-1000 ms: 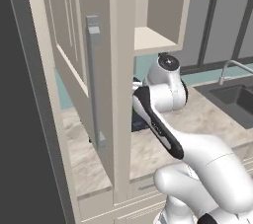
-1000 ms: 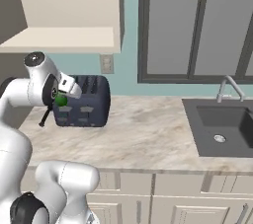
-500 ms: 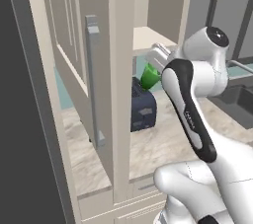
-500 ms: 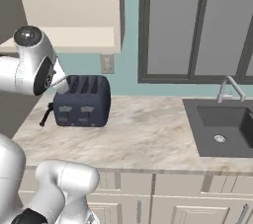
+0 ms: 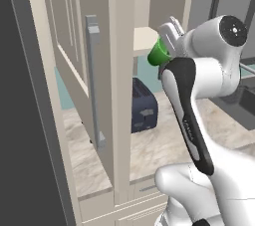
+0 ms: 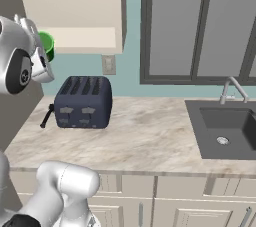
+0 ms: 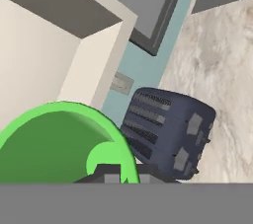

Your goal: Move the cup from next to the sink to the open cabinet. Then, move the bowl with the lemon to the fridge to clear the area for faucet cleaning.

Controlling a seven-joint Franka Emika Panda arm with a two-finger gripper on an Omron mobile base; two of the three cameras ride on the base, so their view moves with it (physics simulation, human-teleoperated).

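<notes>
The gripper (image 5: 167, 46) is closed on the cup (image 5: 160, 54), a small bright green tapered tumbler with no handle, held tilted with its open mouth (image 7: 62, 144) seen wide and round in the hand view. One cup is in sight. It hangs in the air just in front of the open cabinet (image 5: 122, 85), at about the height of the pale inner shelf (image 5: 145, 38); whether it touches the shelf edge is hard to tell from these angles. The cabinet door bears one long grey bar handle (image 5: 93, 78). Below, one dark blue four-slot toaster (image 6: 82, 102) stands on the marbled counter (image 6: 150, 136) against the teal wall. Farther right lies the dark grey sink (image 6: 227, 131), one metal drain (image 6: 222, 141) visible, with one silver faucet (image 6: 232, 88) behind it.
</notes>
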